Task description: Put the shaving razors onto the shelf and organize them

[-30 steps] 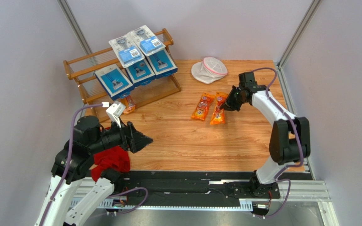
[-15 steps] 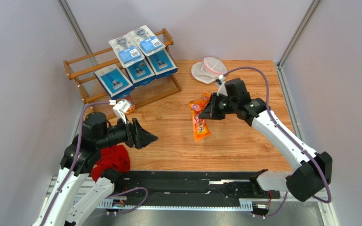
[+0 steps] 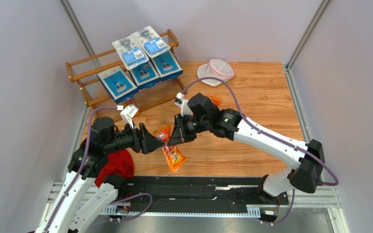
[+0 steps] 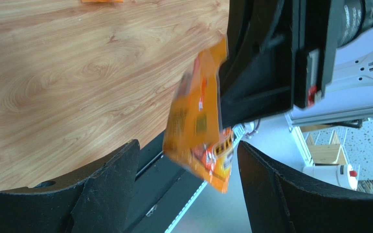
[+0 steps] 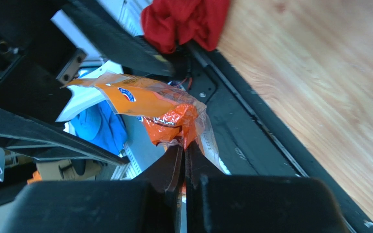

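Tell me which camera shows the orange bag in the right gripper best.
Left wrist: the orange bag hangs full-length between the left gripper's open fingers. Right wrist shows it crumpled at the shut right gripper. Top external shows it small.

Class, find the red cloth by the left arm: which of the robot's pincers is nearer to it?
Left. The left pincer hangs just beyond the red cloth, to its right; the right pincer, shut on an orange bag, is farther right.
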